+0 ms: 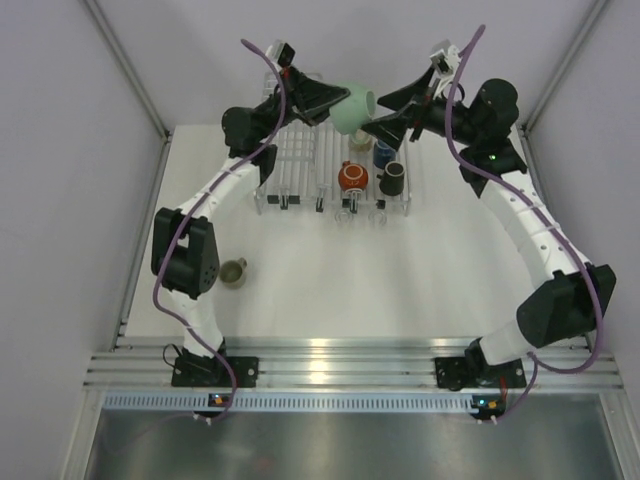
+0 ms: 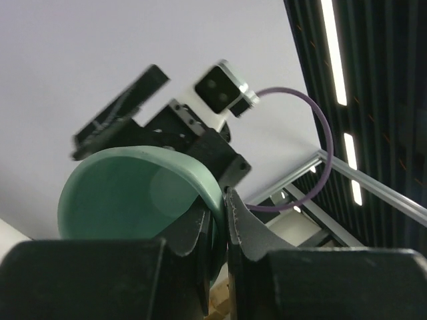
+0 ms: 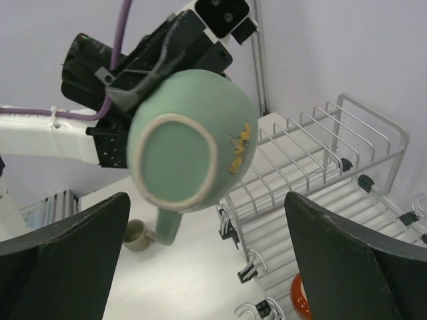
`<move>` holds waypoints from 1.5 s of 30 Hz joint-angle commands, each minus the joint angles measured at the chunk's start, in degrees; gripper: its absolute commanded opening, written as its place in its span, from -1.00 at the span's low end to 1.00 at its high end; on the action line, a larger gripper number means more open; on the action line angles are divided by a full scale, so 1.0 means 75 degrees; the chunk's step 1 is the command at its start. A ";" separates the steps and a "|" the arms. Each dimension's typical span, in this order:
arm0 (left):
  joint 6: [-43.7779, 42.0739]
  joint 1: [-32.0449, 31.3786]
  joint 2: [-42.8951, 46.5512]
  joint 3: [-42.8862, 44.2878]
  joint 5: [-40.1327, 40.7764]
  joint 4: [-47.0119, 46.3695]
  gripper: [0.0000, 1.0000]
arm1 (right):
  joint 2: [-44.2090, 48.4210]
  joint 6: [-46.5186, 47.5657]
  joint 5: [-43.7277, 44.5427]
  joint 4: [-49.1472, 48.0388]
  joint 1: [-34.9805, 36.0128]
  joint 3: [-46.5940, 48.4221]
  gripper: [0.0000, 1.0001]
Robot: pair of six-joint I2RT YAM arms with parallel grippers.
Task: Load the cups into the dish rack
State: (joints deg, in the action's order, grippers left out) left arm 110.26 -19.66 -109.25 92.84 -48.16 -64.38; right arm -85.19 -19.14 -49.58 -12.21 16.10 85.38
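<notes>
The left gripper (image 2: 223, 203), nearly closed, pinches the mug (image 3: 193, 133) by its rim, base pointing straight into the right gripper's (image 3: 207, 220) wide, empty jaws (handle down).

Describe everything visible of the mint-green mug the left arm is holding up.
The mint-green glazed mug looks ceramic, with a paler foot ring, a small yellow mark on its side and one handle. It is empty and tipped on its side in the air near the far edge of the silver wire dish rack. Only the left gripper touches it, shut on its rim wall, one finger inside, one outside.
</notes>
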 commanded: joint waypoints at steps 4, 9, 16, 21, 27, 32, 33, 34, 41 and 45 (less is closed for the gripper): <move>0.0510 -0.0226 0.0071 0.0395 0.0000 -0.1201 -1.00 | -0.0559 -0.0178 -0.0244 -0.0598 -0.0002 0.0755 0.99; 0.0404 -0.0285 -0.0221 0.0500 0.0058 -0.1201 -1.00 | -0.0794 -0.0366 -0.0373 -0.0658 -0.0002 0.1049 0.99; 0.0451 -0.0367 -0.0644 0.0875 0.0163 -0.1201 -1.00 | -0.0864 -0.0472 -0.0397 -0.0763 0.0126 0.1096 0.99; 0.0428 -0.0507 -0.0843 0.1133 0.0292 -0.1201 -1.00 | -0.1192 -0.0624 -0.0490 -0.0821 0.0279 0.1260 0.99; 0.0393 -0.0636 -0.0855 0.1215 0.0387 -0.1201 -1.00 | -0.1403 -0.0648 -0.0479 -0.0751 0.0514 0.1225 0.99; 0.0393 -0.0648 -0.0797 0.1134 0.0363 -0.1201 -1.00 | -0.1321 -0.0484 -0.0362 -0.0704 0.0549 0.1178 0.96; 0.0393 -0.0660 -0.0796 0.1087 0.0351 -0.1201 -1.00 | -0.1310 -0.0449 -0.0327 -0.0716 0.0537 0.1178 0.95; 0.0381 -0.0671 -0.0785 0.1040 0.0351 -0.1201 -1.00 | -0.1286 -0.0449 -0.0303 -0.0705 0.0537 0.1190 0.95; 0.0323 -0.0683 -0.0609 0.0712 0.0281 -0.1201 -1.00 | -0.1122 -0.0308 -0.0128 -0.0681 0.0526 0.1096 0.66; 0.0253 -0.0672 -0.0422 0.0396 0.0234 -0.1213 -1.00 | -0.1029 -0.0144 -0.0139 -0.0459 0.0526 0.1131 0.74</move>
State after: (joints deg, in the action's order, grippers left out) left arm 112.62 -24.27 -116.33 97.38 -46.30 -68.73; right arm -96.05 -22.92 -52.05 -13.47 19.49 92.44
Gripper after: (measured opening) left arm 0.146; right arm 0.888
